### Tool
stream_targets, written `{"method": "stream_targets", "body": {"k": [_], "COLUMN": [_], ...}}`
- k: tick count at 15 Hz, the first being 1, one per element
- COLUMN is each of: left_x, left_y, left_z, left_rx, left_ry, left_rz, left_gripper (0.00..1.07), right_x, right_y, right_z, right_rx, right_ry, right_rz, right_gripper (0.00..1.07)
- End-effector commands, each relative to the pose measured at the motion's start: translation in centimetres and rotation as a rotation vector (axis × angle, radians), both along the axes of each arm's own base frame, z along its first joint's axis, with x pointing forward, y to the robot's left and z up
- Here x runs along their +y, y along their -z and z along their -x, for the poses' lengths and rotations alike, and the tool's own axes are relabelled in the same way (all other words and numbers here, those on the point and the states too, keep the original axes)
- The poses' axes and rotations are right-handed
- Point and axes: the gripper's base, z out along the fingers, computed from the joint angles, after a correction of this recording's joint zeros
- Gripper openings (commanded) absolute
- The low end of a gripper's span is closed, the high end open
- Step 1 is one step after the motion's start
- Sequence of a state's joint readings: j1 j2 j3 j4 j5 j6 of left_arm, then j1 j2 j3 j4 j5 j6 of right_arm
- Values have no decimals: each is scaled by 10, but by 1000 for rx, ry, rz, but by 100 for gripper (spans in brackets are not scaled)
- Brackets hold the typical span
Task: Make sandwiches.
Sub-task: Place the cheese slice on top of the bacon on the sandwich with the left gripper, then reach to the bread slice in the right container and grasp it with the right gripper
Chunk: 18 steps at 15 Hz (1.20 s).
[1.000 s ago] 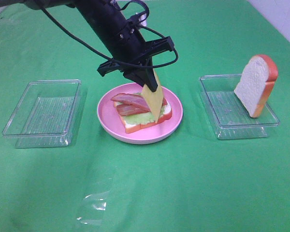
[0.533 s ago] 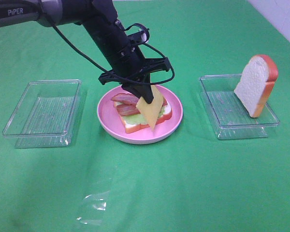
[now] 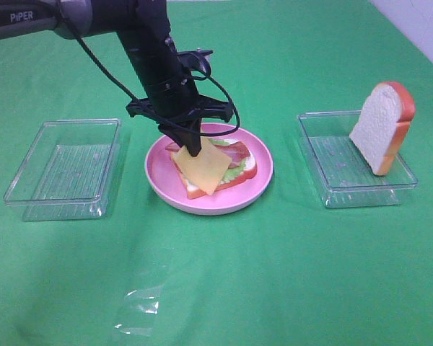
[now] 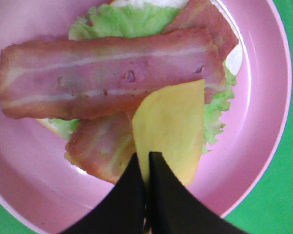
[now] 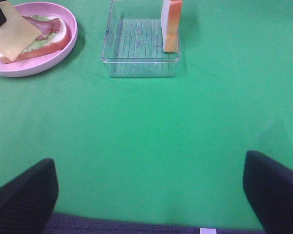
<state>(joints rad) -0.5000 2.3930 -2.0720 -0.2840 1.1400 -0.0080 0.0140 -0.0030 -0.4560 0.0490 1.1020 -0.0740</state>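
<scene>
An open sandwich (image 3: pixel 215 166) lies on the round pink plate (image 3: pixel 260 180): a bread slice, pale green lettuce (image 4: pixel 122 19) and bacon strips (image 4: pixel 107 68). My left gripper (image 3: pixel 193 150) is shut on the edge of the yellow cheese square (image 3: pixel 200 168), which lies nearly flat over the bacon and overhangs the sandwich's front left; in the left wrist view the fingertips (image 4: pixel 156 168) pinch the cheese (image 4: pixel 171 122). A second bread slice (image 3: pixel 382 126) leans upright in the right tray. My right gripper (image 5: pixel 149 195) is open and empty, high over the green cloth, well back from the tray.
A clear plastic tray (image 3: pixel 32 194) sits left of the plate. A second clear tray (image 3: pixel 332 162) sits to the right and also shows in the right wrist view (image 5: pixel 136 68). A scrap of clear film (image 3: pixel 141 306) lies on the green cloth at the front.
My left gripper has come down and to the left with the cheese. The cheese went from hanging on edge above the sandwich to lying flat on the bacon.
</scene>
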Motion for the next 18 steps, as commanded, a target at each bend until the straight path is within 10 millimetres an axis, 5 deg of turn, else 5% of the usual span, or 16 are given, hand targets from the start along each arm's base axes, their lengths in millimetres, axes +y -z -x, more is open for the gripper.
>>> {"method": "stream_targets", "body": {"k": [1,5,9,11,15,17,18], "left_x": [-3,-4,15,34,123,176,215], "left_y": [-2,-15,-93,-113,-140,-141,-144], "left_z": [-1,-3,-3,-1,33,74,113], "left_rx": [-29,-76,-149,-174,-130,-58,-38], "left_ry": [-2,-8,-6,-42,-161,-218,-302], "left_rz": [7,31,-44,-48,-163,-201,-208], "left_gripper": [10,102,101,100,100,99,98], "right_x": [0,0,0,0,0,0,0], "right_y": [1,1,1,1,1,1,1], "right_z": [4,4,4,3,3,3,3], "right_rx": [-33,-33,-33,-31,-31,-31,-31], "right_ry": [-4,-4,-4,-3,-3,-3,-3], "right_rz": [3,3,3,3,3,3,3], "right_gripper": [98,98,98,98,98,98,98]}}
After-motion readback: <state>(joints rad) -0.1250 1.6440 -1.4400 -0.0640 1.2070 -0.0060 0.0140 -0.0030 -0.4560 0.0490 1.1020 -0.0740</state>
